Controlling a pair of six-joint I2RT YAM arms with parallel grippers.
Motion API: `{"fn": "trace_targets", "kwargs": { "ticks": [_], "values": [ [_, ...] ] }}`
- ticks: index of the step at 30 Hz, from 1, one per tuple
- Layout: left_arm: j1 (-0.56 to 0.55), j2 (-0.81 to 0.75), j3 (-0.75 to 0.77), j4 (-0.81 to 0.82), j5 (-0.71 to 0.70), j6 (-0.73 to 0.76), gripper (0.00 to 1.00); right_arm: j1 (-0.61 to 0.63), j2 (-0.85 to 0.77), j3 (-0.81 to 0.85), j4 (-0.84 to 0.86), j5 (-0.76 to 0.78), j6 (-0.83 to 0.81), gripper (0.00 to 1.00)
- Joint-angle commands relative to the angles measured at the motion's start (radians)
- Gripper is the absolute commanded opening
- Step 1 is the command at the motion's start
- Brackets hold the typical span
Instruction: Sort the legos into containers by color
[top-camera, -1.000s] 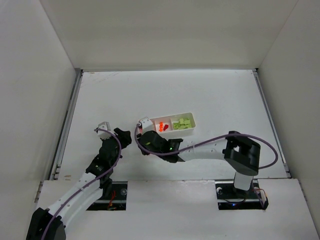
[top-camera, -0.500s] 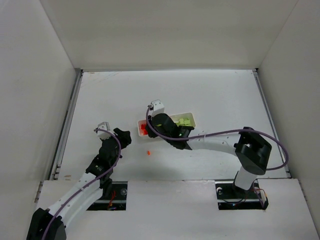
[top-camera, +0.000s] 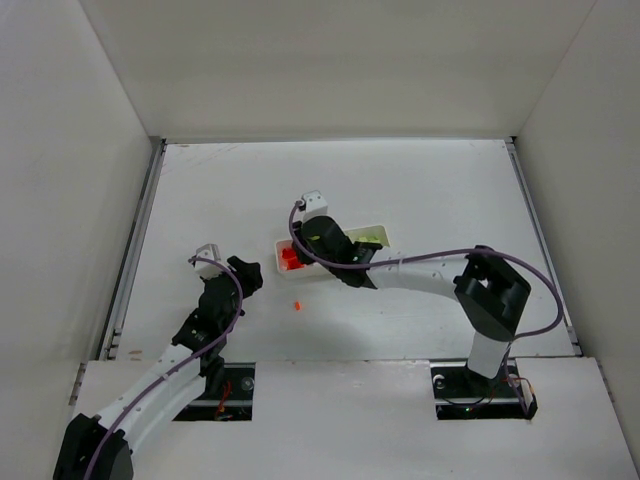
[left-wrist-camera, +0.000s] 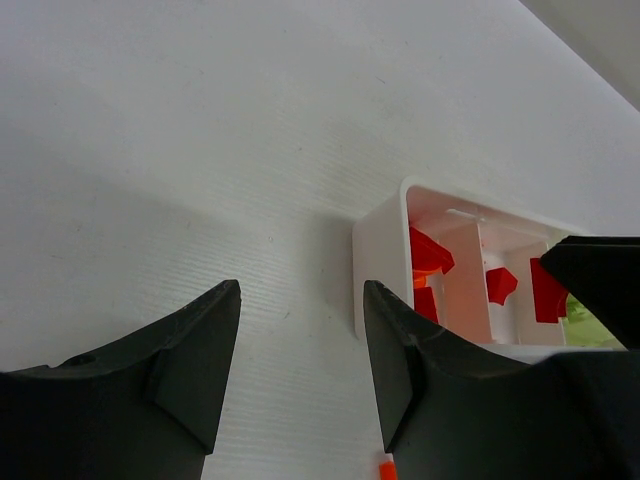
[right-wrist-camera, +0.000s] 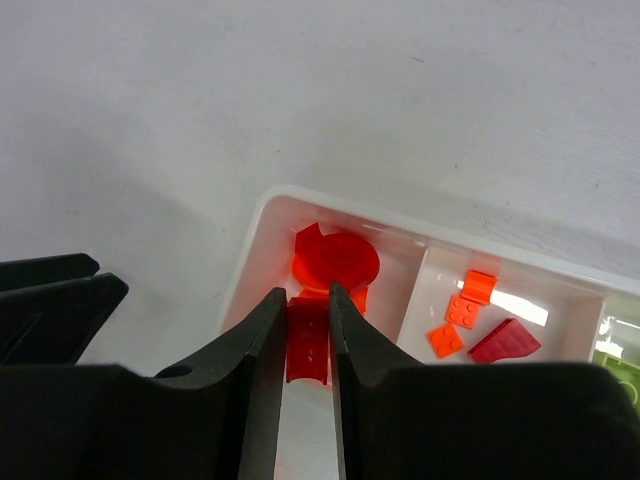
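Observation:
The white tray (top-camera: 376, 232) lies mid-table. My right gripper (top-camera: 299, 252) hovers over its left compartment, shut on a small red lego (right-wrist-camera: 307, 340) held between the fingertips (right-wrist-camera: 307, 292). Below it that compartment holds a round red piece (right-wrist-camera: 336, 262). The middle compartment holds orange bricks (right-wrist-camera: 462, 311) and a dark red piece (right-wrist-camera: 505, 340). Yellow-green pieces (right-wrist-camera: 622, 376) fill the right compartment. One small orange lego (top-camera: 297, 305) lies on the table in front of the tray, also in the left wrist view (left-wrist-camera: 387, 468). My left gripper (top-camera: 243, 274) is open and empty, left of the tray (left-wrist-camera: 380, 262).
The right arm (top-camera: 430, 272) stretches across the table in front of the tray. White walls enclose the table on the left, back and right. A metal rail (top-camera: 135, 245) runs along the left edge.
My right gripper rose from the table in front of the tray and moved over the tray's left compartment, carrying the red lego. The orange lego on the table came into view. The left arm stayed still.

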Motion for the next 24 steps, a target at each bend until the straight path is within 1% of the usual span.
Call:
{"fn": "trace_targets", "kwargs": {
  "ticks": [1,7,15,24],
  "values": [
    [0.002,0.002,-0.004,0.036,0.000,-0.009,0.50,-0.016,0.000,0.042,0.056,-0.005,-0.015,0.27],
    [0.008,-0.002,-0.005,0.038,0.005,-0.009,0.50,-0.027,0.027,0.053,0.065,-0.009,-0.009,0.27],
    [-0.006,0.018,-0.004,0.047,0.006,-0.009,0.49,-0.026,0.109,0.094,0.063,-0.026,0.005,0.28],
    [-0.014,0.027,-0.005,0.058,0.006,-0.011,0.47,-0.009,0.125,0.096,0.056,-0.026,0.018,0.30]
  ]
}}
